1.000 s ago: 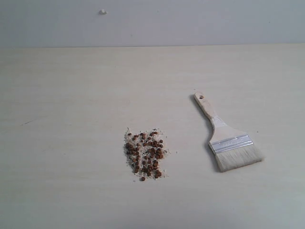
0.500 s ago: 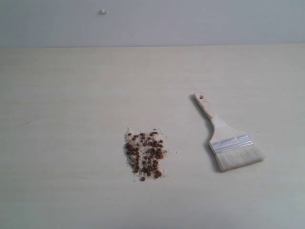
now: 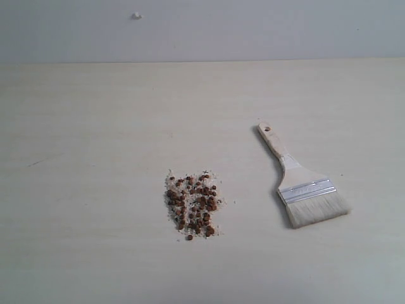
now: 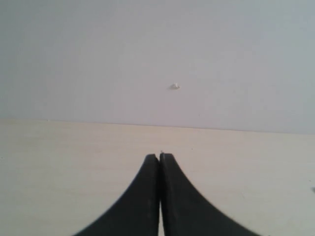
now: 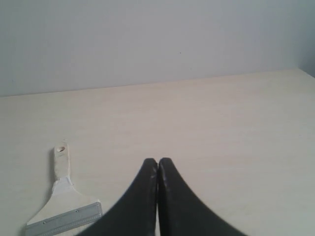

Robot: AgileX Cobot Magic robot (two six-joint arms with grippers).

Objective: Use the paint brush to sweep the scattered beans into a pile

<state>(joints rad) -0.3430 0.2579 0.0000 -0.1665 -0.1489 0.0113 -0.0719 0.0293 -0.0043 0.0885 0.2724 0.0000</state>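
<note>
We are looking at a pale, wood-grained worktop (image 3: pixel 95 114) that is carrying two things. The beans (image 3: pixel 195 206) are lying in a loose cluster near its middle, mixed with fine whitish crumbs (image 3: pixel 171 183). The paint brush (image 3: pixel 302 180) is lying flat to the right, well apart from them, its holed handle pointing toward the far edge and its bristles toward the near side. A faint dark scratch (image 3: pixel 37 163) is showing on the left.

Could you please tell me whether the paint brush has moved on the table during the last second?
No. The paint brush lies exactly where it did, equally far to the right of the beans, which also stayed put.
</note>
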